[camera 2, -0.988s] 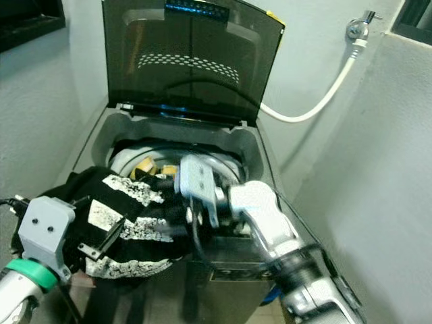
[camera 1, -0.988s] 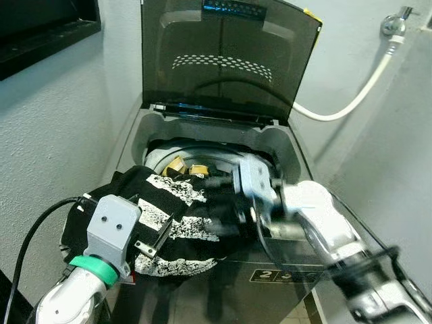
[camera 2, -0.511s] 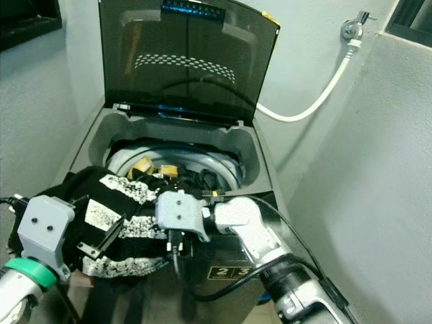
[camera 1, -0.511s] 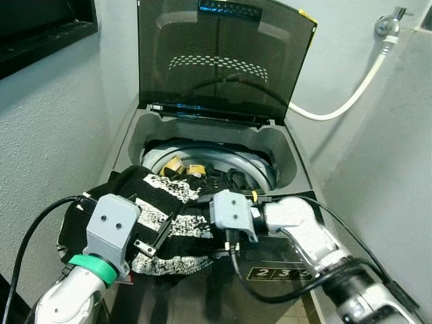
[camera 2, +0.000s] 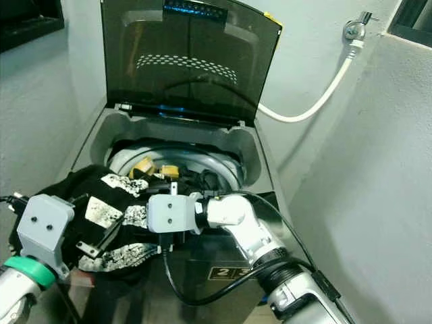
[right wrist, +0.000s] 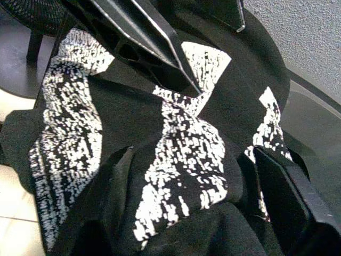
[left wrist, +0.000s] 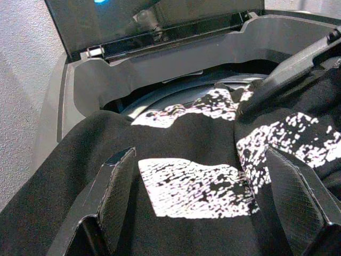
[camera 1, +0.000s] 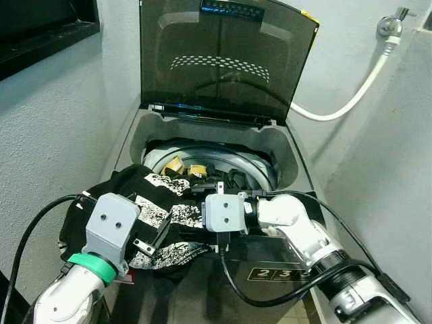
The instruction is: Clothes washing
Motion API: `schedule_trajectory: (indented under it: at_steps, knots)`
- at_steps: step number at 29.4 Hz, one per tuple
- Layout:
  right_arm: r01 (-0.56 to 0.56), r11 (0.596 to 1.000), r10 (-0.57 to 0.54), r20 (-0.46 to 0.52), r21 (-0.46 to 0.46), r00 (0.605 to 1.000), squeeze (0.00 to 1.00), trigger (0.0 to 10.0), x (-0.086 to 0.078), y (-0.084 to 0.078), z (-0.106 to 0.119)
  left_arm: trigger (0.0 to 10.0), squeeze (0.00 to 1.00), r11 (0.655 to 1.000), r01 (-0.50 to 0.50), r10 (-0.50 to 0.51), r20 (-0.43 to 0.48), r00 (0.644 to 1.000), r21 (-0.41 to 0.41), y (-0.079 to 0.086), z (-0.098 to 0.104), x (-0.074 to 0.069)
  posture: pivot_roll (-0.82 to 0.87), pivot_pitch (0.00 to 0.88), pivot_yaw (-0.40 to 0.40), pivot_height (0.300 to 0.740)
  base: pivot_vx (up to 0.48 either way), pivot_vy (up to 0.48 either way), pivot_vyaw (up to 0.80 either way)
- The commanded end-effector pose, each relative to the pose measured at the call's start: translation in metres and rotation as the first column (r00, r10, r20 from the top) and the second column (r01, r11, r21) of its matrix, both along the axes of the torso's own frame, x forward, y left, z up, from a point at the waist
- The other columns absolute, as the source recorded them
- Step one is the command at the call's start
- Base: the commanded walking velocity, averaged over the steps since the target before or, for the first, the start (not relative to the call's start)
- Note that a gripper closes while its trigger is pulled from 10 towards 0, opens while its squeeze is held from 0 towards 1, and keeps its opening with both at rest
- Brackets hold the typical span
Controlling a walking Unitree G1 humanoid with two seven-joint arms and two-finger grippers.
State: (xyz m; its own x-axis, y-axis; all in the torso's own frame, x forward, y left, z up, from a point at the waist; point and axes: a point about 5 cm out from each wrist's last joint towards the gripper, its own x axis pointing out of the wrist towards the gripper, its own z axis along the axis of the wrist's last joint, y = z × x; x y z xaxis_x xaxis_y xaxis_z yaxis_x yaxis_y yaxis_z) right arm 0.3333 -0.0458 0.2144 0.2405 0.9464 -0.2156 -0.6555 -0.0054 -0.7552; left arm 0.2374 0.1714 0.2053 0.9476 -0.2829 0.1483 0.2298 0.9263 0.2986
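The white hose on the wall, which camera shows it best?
The right eye view: the white hose runs whole from tap down behind the washing machine. The left eye view shows the same, nearer its edge.

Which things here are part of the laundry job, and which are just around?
Part of the job:
black and white garment draped over the washer's front left edge
washing machine, lid up
clothes in the drum
left gripper and right gripper, both at the garment

Just around:
white hose
wall tap
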Motion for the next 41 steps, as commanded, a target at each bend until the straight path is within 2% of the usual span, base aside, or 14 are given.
schedule_trajectory:
  at_steps: [1,15,19,21,22,24,25,26,28,29,33,34,38,41]
  knots:
    - [0.017,1.0,-0.017,-0.016,-0.004,1.0,0.0,0.0,0.004,-0.006,-0.001,10.0,0.0,1.0,0.003,-0.003,-0.019,1.0,-0.003,-0.001,-0.002,0.0,0.02,0.036,-0.065,0.74,0.0,0.0,0.0]
    - [0.074,0.992,-0.069,-0.059,0.098,0.996,0.0,0.0,0.013,-0.001,0.008,10.0,0.0,1.0,0.004,-0.005,-0.006,1.0,-0.025,-0.003,0.002,0.002,0.03,0.041,-0.065,0.74,0.0,0.0,0.0]
    - [0.207,0.96,-0.201,-0.053,0.187,0.978,0.0,0.0,0.029,-0.008,0.026,10.0,0.0,1.0,0.007,-0.007,0.004,1.0,-0.026,-0.003,0.005,0.004,0.03,0.041,-0.064,0.74,0.0,0.0,0.0]
    - [0.367,0.903,-0.371,-0.025,0.222,0.928,0.0,0.0,0.048,-0.022,0.039,10.0,0.0,1.0,0.011,-0.01,0.007,1.0,-0.024,-0.003,0.006,0.004,0.03,0.041,-0.055,0.74,0.0,0.0,0.0]
    - [0.367,0.903,-0.371,-0.025,0.222,0.928,0.0,0.0,0.048,-0.022,0.039,10.0,0.0,1.0,0.011,-0.01,0.007,1.0,-0.024,-0.003,0.006,0.004,0.03,0.041,-0.055,0.74,0.0,0.0,0.0]
    - [0.461,0.852,-0.472,-0.017,0.249,0.882,0.0,0.0,0.058,-0.033,0.048,10.0,0.0,1.0,0.014,-0.014,0.006,1.0,-0.021,-0.004,0.006,0.005,0.03,0.042,-0.053,0.74,0.0,0.0,0.0]
    - [0.534,0.798,-0.554,-0.009,0.28,0.833,0.0,0.0,0.066,-0.043,0.056,10.0,0.0,1.0,0.018,-0.017,0.006,1.0,-0.019,-0.004,0.006,0.005,0.03,0.043,-0.051,0.74,0.0,0.0,0.0]
    - [0.534,0.798,-0.554,-0.009,0.28,0.833,0.0,0.0,0.066,-0.043,0.056,10.0,0.0,1.0,0.018,-0.017,0.006,1.0,-0.019,-0.004,0.006,0.005,0.03,0.043,-0.051,0.74,0.0,0.0,0.0]
    - [0.657,0.679,-0.701,0.024,0.327,0.713,0.0,0.0,0.078,-0.067,0.074,10.0,0.0,1.0,0.025,-0.025,0.004,1.0,-0.016,-0.005,0.006,0.005,0.03,0.044,-0.047,0.74,0.0,0.0,0.0]
    - [0.657,0.679,-0.701,0.024,0.327,0.713,0.0,0.0,0.078,-0.067,0.074,10.0,0.0,1.0,0.025,-0.025,0.004,1.0,-0.016,-0.005,0.006,0.005,0.03,0.044,-0.047,0.74,0.0,0.0,0.0]
    - [0.744,0.524,-0.836,0.082,0.415,0.543,0.0,0.0,0.085,-0.096,0.1,10.0,0.0,0.999,0.03,-0.03,0.003,1.0,-0.012,-0.005,0.007,0.007,0.03,0.045,-0.046,0.74,0.0,0.0,0.0]
    - [0.744,0.524,-0.836,0.082,0.415,0.543,0.0,0.0,0.085,-0.096,0.1,10.0,0.0,0.999,0.03,-0.03,0.003,1.0,-0.012,-0.005,0.007,0.007,0.03,0.045,-0.046,0.74,0.0,0.0,0.0]
    - [0.743,0.429,-0.887,0.084,0.514,0.454,0.0,0.0,0.085,-0.11,0.121,10.0,0.0,0.999,0.032,-0.032,0.002,0.999,-0.01,-0.005,0.007,0.006,0.03,0.045,-0.042,0.74,0.0,0.0,0.0]
    - [0.723,0.403,-0.896,0.083,0.561,0.435,0.0,0.0,0.084,-0.112,0.129,10.0,0.0,0.999,0.034,-0.034,0.001,0.999,-0.007,-0.005,0.007,0.006,0.03,0.045,-0.041,0.74,0.0,0.0,0.0]
